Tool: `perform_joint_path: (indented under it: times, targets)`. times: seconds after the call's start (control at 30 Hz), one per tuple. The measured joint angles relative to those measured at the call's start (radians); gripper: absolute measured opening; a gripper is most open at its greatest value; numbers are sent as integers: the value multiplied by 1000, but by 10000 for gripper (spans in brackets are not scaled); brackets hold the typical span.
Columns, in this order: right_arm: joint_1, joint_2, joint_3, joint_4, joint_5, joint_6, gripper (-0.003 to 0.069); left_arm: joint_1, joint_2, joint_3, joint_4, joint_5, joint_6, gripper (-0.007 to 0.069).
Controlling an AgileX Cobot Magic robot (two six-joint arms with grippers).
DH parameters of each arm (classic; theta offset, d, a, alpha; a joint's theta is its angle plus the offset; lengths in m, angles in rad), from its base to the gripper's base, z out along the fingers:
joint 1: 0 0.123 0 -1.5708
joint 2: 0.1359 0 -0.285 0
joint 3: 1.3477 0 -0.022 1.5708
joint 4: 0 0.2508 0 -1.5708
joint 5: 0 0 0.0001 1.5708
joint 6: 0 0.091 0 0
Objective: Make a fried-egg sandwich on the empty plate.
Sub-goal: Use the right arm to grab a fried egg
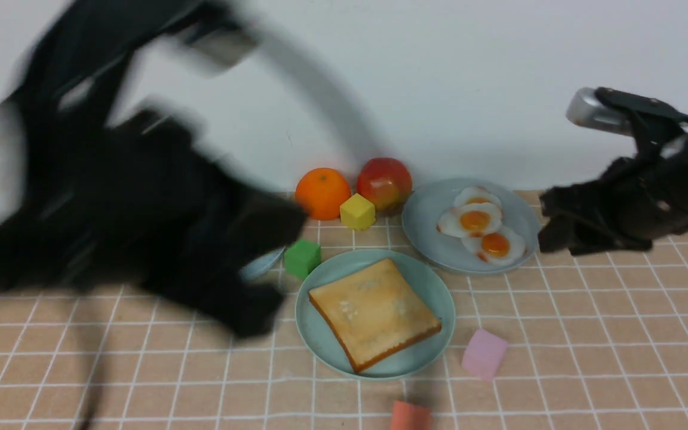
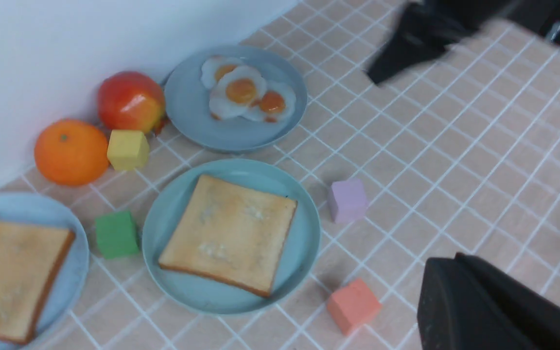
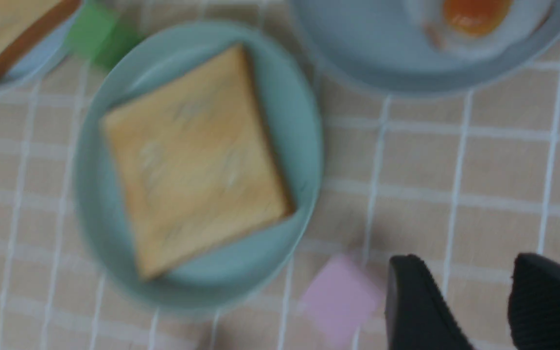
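**One slice is laid, the egg comes next**

The plate (image 1: 320,340) stands in the middle of the tabletop (image 1: 619,334) and carries one toast (image 1: 374,310), lying flat. I judge that the first layer is done and the egg step is in hand. Three eggs (image 1: 476,222) overlap on the grey plate (image 1: 427,230) behind it. The right tool (image 1: 565,230) hangs just beside that plate, fingers apart and nothing between them. The left tool (image 1: 272,269) is blurred, but it is clenched. The next move probably calls for taking one egg by its white edge without dragging the others. The second slice (image 2: 8,272) lies on the blue plate (image 2: 79,245).
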Motion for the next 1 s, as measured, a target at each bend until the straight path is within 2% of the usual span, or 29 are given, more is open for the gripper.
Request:
perform_joint_path:
  times: [0.23, 0.33, 0.63, 1.0]
  targets:
    - [-79, 337, -260, 129, -2, 0, 308, 0, -237, 280, 0, -266, -90, -13]
    - [-88, 461, -371, 170, 1, 0, 332, 0, -258, 317, 0, -311, -101, -13]
    - [-89, 654, -593, 196, -27, 0, 382, 0, -262, 322, 0, -330, -104, -13]
    - [-89, 718, -647, 236, -76, 0, 382, 0, -262, 322, 0, -335, -104, -13]
